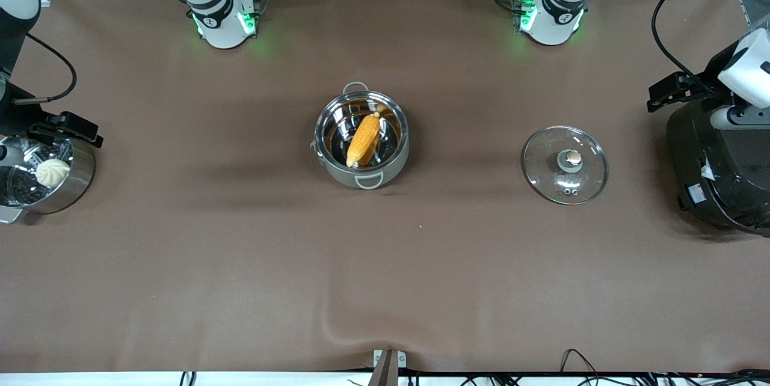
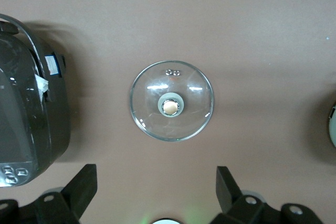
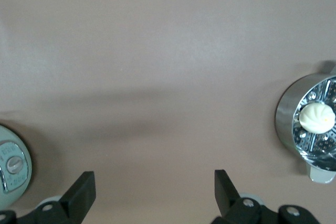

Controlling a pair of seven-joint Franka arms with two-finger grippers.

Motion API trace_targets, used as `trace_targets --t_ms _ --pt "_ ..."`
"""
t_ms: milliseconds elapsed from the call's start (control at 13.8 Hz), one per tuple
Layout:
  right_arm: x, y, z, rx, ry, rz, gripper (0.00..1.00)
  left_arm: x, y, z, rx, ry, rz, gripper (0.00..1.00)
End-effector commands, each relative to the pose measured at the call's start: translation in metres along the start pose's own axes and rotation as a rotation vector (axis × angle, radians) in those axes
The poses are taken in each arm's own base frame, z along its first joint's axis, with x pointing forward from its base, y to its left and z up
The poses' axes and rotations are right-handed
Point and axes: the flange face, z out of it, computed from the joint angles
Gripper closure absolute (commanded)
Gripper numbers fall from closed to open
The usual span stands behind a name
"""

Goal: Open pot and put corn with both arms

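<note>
The steel pot (image 1: 394, 160) stands open at the table's middle. The yellow-orange corn (image 1: 363, 140) lies slanted inside it, pale tip toward the robots' bases. The glass lid (image 1: 564, 165) lies flat on the cloth toward the left arm's end, knob up. My left gripper (image 2: 155, 182) is open and empty, high over the cloth just on the bases' side of the lid (image 2: 171, 107). My right gripper (image 3: 155, 182) is open and empty, high over bare cloth toward the right arm's end. The corn does not show in either wrist view.
A steel steamer pot (image 1: 78, 178) with a white bun (image 1: 53, 172) stands at the right arm's end of the table; it also shows in the right wrist view (image 3: 287, 114). A large black rice cooker (image 1: 716, 163) stands at the left arm's end, beside the lid.
</note>
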Motion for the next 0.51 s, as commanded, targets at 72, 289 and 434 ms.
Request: trace_targets --t_ms 72,289,434 --pt "-0.011 -0.004 -0.002 0.009 -0.035 0.009 0.00 -0.008 -0.003 -0.013 0.038 -0.006 0.010 0.00" --pt "-0.012 -0.010 -0.004 0.023 -0.031 0.020 0.00 -0.007 -0.002 -0.025 0.022 0.021 0.009 0.00" --pt "-0.012 -0.013 -0.007 0.056 -0.027 0.040 0.00 -0.006 0.001 -0.024 0.022 0.018 0.012 0.00"
